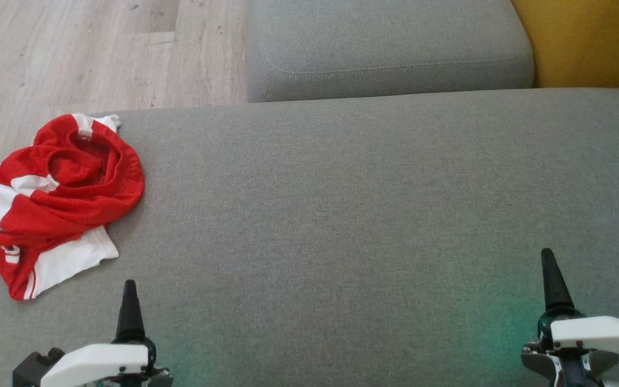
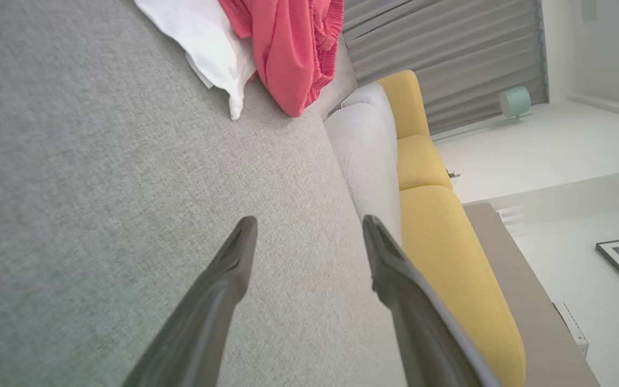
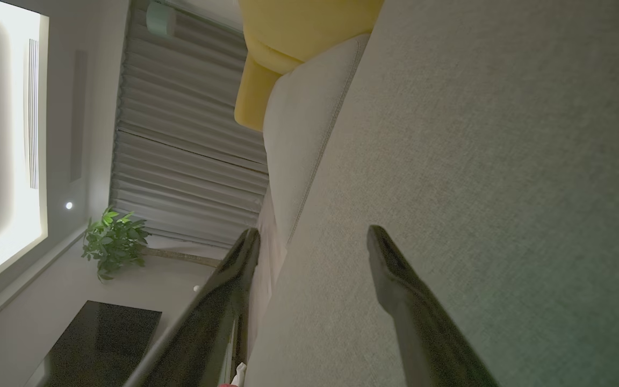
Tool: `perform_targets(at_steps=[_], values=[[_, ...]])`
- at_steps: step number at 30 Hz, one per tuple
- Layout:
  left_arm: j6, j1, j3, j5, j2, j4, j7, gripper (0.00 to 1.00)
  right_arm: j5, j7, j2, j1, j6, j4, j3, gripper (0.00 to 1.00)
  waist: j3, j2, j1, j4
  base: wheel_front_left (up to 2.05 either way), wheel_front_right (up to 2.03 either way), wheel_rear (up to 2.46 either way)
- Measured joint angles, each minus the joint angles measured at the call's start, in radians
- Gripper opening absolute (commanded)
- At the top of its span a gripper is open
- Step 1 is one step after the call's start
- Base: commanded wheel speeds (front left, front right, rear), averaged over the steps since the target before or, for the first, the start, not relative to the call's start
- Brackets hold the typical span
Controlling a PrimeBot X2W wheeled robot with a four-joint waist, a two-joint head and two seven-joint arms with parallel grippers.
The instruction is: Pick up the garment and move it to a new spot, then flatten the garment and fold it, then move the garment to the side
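The garment point(image 1: 57, 199) is a red and white jersey, bunched in a loose heap at the left edge of the grey sofa seat point(image 1: 342, 215). In the left wrist view the garment point(image 2: 282, 48) lies ahead, well beyond the fingertips. My left gripper point(image 1: 128, 293) hovers near the seat's front edge, below and right of the garment, apart from it. Its two dark fingers stand open in the left wrist view, left gripper point(image 2: 309, 226), with nothing between them. My right gripper point(image 1: 548, 263) sits at the lower right, far from the garment; in its wrist view the right gripper point(image 3: 314, 236) is open and empty.
A second grey cushion point(image 1: 390, 48) lies beyond the seat, with yellow upholstery point(image 1: 594, 43) at the top right. Pale wood floor point(image 1: 73, 54) runs along the left and far-left side, right beside the garment's edge.
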Motion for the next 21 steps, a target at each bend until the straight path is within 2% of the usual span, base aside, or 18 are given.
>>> perform_targets(at_steps=[10, 21], values=[[0.038, 0.004, -0.029, 0.159, 0.000, 0.002, -0.035, 1.00, -0.147, -0.032, 0.000, 0.019, 0.000, -0.013, 0.009, 1.00, -0.016, 0.0000, 0.0001, 0.003, 0.00, 0.00, 0.00], [0.071, 0.009, -0.067, 0.286, 0.001, -0.007, -0.062, 1.00, -0.282, -0.065, 0.000, 0.020, 0.000, -0.030, 0.018, 1.00, -0.023, 0.0000, 0.0001, 0.006, 0.00, 0.00, 0.00]])
